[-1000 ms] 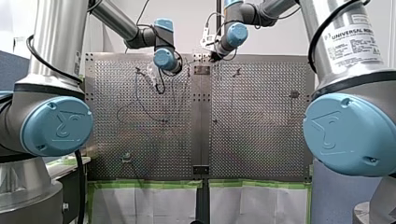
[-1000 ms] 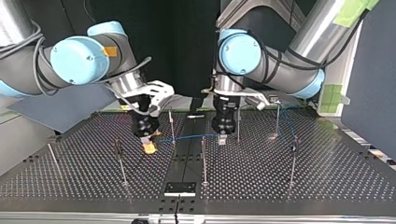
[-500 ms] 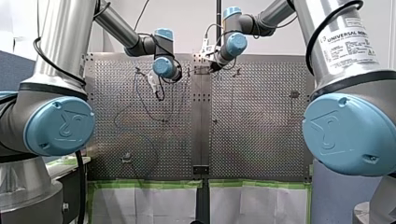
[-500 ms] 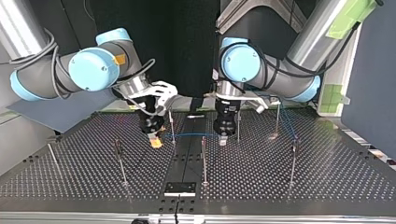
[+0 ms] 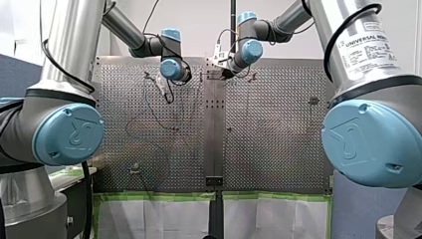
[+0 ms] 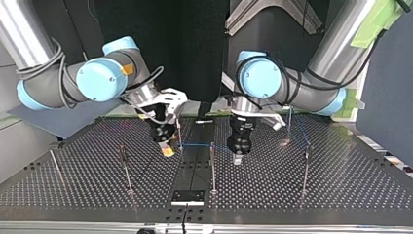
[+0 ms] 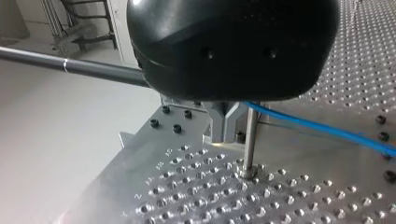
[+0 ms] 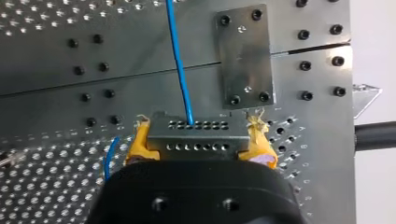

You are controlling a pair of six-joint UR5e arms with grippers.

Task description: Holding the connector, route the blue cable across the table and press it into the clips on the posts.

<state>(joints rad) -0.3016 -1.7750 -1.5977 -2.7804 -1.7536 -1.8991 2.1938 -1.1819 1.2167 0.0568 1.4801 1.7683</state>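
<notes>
One line: blue cable (image 8: pixel 179 60) ran straight ahead from the connector (image 8: pixel 196 136) our right fingers (image 8: pixel 139 141) gripped; left fingers (image 7: pixel 220 122) unreadable.

The cable (image 6: pixel 197 145) is stretched above the table (image 6: pixel 341 195) from the right gripper (image 6: pixel 168 150), at the top view's left, to the left gripper (image 6: pixel 237 158), at its right, where it is pinched, past the top of the middle post (image 6: pixel 212 168). The connector (image 8: pixel 196 135) is clamped between the right gripper's fingers, the cable leading ahead. The middle post (image 7: pixel 250 140) stands just beside the left gripper's fingertips.
</notes>
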